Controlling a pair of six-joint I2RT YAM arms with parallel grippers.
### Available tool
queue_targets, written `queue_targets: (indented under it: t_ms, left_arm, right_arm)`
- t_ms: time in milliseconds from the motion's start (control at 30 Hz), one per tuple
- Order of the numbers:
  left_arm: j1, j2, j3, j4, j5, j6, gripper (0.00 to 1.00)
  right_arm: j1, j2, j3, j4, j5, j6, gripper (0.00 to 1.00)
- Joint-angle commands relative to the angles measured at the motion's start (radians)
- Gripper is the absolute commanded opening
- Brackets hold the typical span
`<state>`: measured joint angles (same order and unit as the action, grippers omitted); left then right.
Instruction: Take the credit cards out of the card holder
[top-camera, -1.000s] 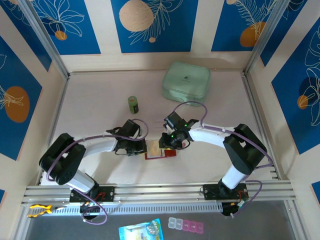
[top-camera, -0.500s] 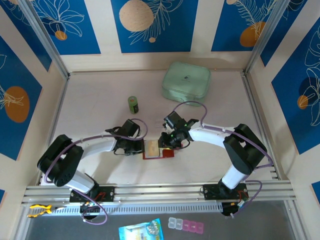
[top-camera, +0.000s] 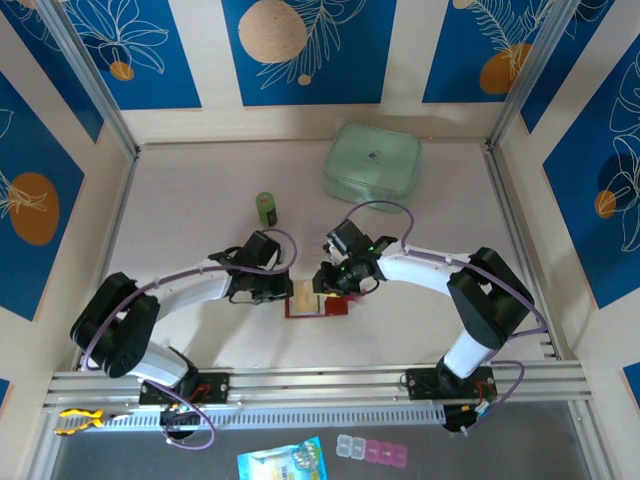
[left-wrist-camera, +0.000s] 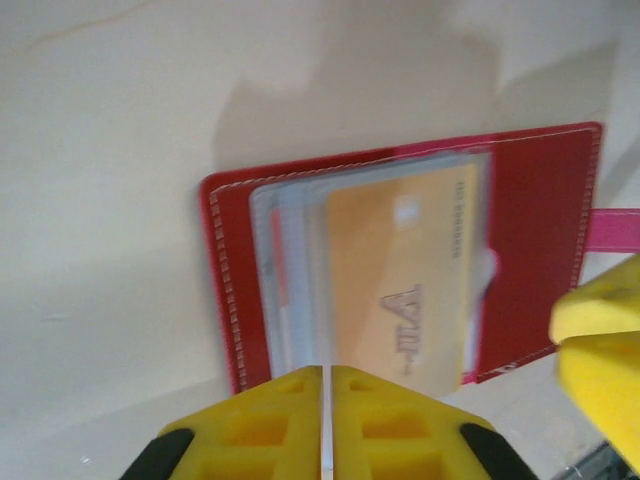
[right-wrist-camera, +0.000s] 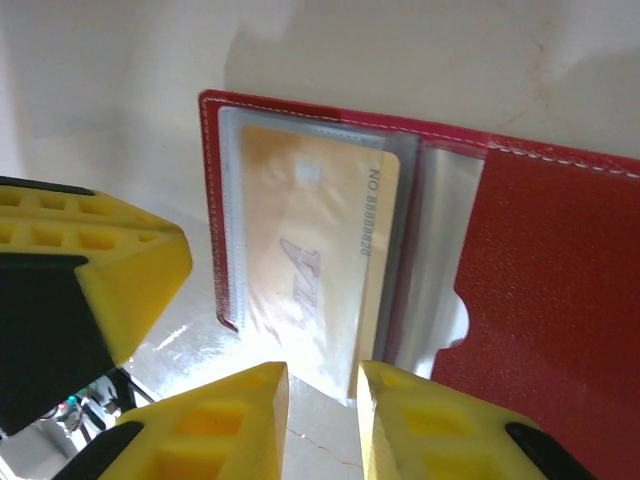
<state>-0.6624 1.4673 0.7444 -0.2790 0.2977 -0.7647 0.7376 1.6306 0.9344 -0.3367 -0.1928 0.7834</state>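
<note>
Left claw (top-camera: 283, 293), right claw (top-camera: 325, 284) flank open card holder (top-camera: 338, 308).

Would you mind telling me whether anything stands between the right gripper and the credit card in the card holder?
Only the clear pocket of the open card holder lies over the credit card. The card's near edge sits right at the open jaws of the right gripper, with no other object between.
</note>
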Motion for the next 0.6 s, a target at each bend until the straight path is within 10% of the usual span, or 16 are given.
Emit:
queue_targets:
  t_ms: [0,567]
  left_arm:
    - [-0.001,0.021,0.018,0.038,0.058,-0.017,0.12]
    - [-0.001,0.086,-0.023,0.034,0.021,-0.007,0.07]
  right_arm:
    - [-0.016,0.001,-0.015,0.059,-0.069,0.025,0.27]
    - [-0.021,0.08,-0.023,0.102,-0.104,0.034,0.27]
